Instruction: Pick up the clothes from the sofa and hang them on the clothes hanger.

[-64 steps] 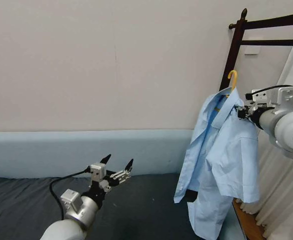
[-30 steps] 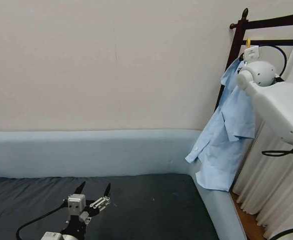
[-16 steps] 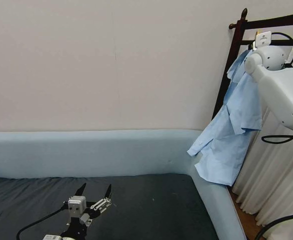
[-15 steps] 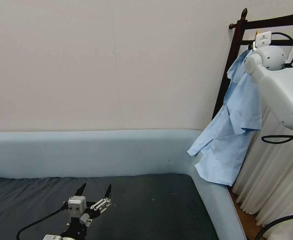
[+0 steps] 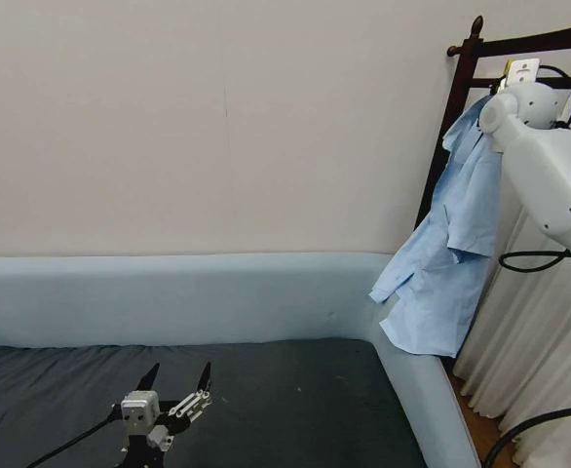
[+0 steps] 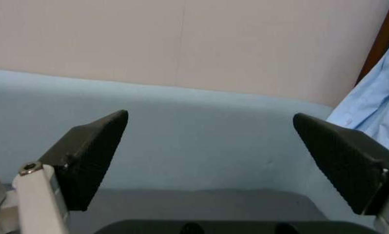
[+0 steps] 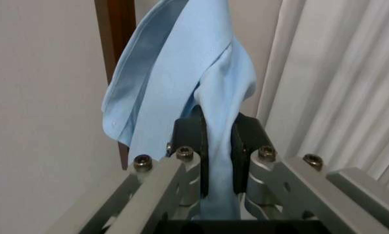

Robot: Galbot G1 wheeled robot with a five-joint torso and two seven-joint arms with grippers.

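**Q:** Where is the light blue shirt (image 5: 458, 224) located?

**A:** It is held up against the dark wooden clothes rack (image 5: 461, 88). It is pinched between the closed fingers (image 7: 250, 134) of the right gripper (image 7: 217, 139). Its lower part hangs beside the end of the sofa (image 5: 217, 292).

**Q:** How is the left gripper (image 5: 178, 376) set?

**A:** It is positioned low over the dark seat cushion (image 5: 295, 390), with its fingers (image 6: 90, 146) spread wide. A white camera housing is fixed at the right wrist; its print cannot be read.
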